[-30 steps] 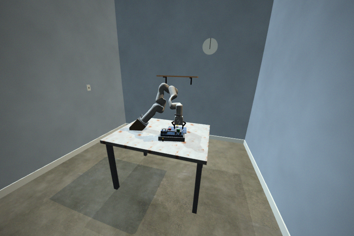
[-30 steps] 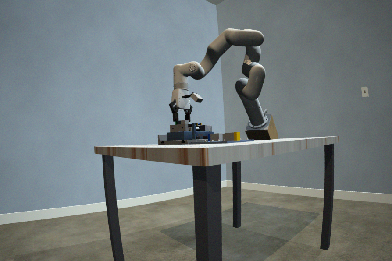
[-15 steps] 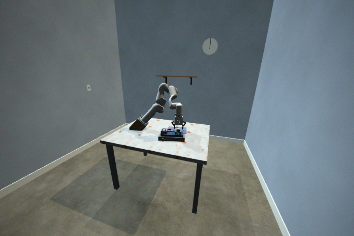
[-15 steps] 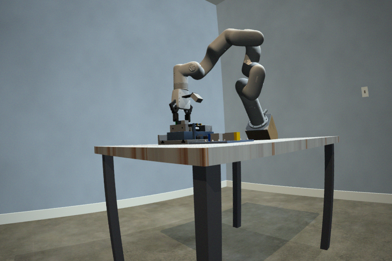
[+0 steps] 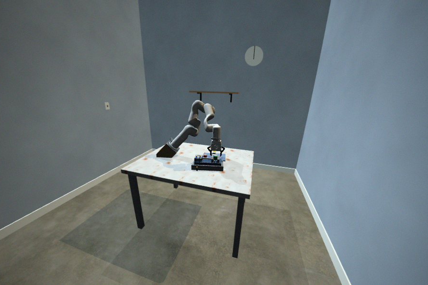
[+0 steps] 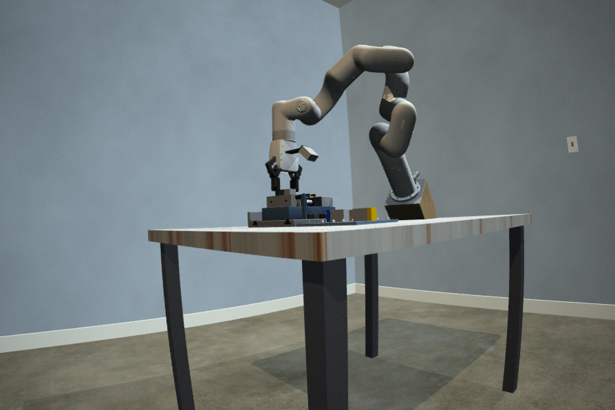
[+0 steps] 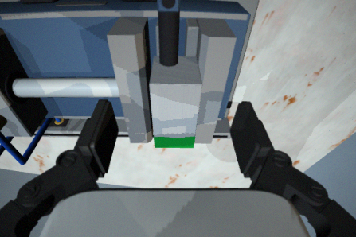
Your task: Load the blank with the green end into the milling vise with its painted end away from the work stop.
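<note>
In the wrist view the blank with the green end (image 7: 174, 103) lies between the two grey vise jaws, the left jaw (image 7: 129, 79) and the right jaw (image 7: 217, 75). Its green end faces me and its far end meets the dark work stop rod (image 7: 168, 36). My gripper (image 7: 174, 115) hovers just above the vise, wide open and empty, one finger outside each jaw. In the exterior view the gripper (image 6: 283, 186) stands a little above the blank (image 6: 281, 199). In the top view the gripper (image 5: 216, 149) is over the green end (image 5: 215, 156).
A white piston rod (image 7: 64, 87) and blue hoses (image 7: 12, 147) lie left of the left jaw. A yellow-ended blank (image 6: 364, 213) lies on the infeed plate (image 6: 362, 221) beside the vise. A red-ended blank (image 5: 205, 155) shows there too. The arm's base (image 6: 410, 205) stands behind.
</note>
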Robot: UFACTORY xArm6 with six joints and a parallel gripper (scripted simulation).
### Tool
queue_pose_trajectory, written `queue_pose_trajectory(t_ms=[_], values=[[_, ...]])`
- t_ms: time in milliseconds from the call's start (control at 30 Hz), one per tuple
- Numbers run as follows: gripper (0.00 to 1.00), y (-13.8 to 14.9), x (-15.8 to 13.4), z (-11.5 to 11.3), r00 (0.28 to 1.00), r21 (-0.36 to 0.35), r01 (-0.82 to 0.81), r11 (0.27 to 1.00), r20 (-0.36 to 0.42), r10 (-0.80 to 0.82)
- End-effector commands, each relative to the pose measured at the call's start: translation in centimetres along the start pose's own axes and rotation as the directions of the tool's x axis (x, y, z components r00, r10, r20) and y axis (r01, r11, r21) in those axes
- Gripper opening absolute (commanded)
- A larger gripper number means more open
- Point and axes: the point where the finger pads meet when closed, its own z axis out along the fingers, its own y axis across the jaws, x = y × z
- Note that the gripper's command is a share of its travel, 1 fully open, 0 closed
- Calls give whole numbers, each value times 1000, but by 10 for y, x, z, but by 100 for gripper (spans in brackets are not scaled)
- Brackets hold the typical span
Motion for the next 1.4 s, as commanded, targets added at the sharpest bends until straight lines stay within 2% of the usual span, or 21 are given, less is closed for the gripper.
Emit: queue_pose_trajectory(t_ms=[0, 1367], values=[[100, 1, 0, -1, 1000, -2, 1, 1000, 2, -1], [100, 1, 0, -7, 1000, -2, 1, 1000, 1, -1]])
